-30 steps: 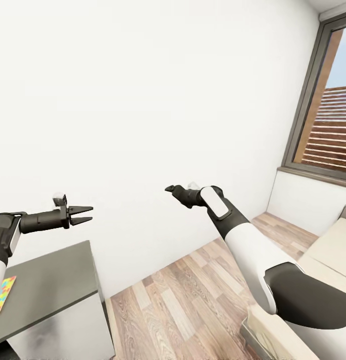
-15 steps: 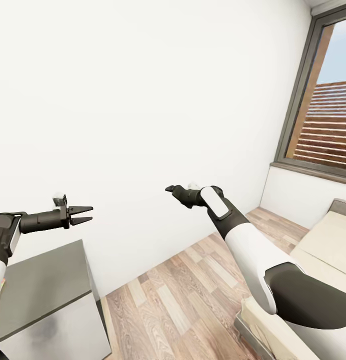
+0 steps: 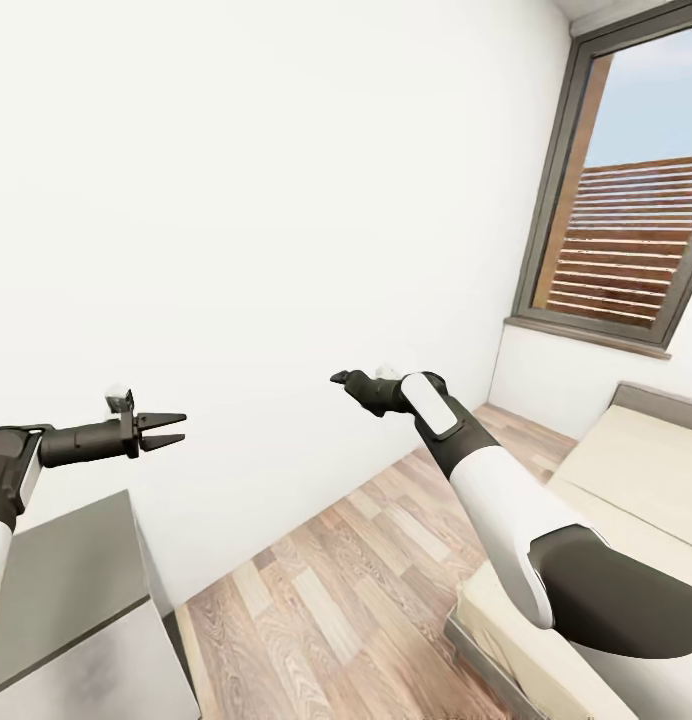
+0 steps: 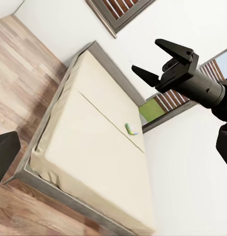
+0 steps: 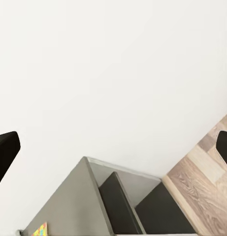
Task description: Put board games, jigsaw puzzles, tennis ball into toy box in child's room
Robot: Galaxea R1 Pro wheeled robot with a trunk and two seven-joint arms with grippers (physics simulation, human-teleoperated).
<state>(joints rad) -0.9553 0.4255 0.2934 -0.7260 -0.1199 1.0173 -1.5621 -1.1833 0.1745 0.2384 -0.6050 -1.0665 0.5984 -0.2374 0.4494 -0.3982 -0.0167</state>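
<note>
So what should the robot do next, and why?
Probably keep turning toward the wide beige bed: both the left gripper and right gripper are open and empty, and a small colourful flat box lies on the mattress.

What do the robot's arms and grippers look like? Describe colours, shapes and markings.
Both arms have smooth white shells with dark grey to black joints. The right arm has a white, dark-rimmed panel near the wrist. The left gripper ends a slim black cylinder, with two pointed black fingers and a small pale block behind them.
</note>
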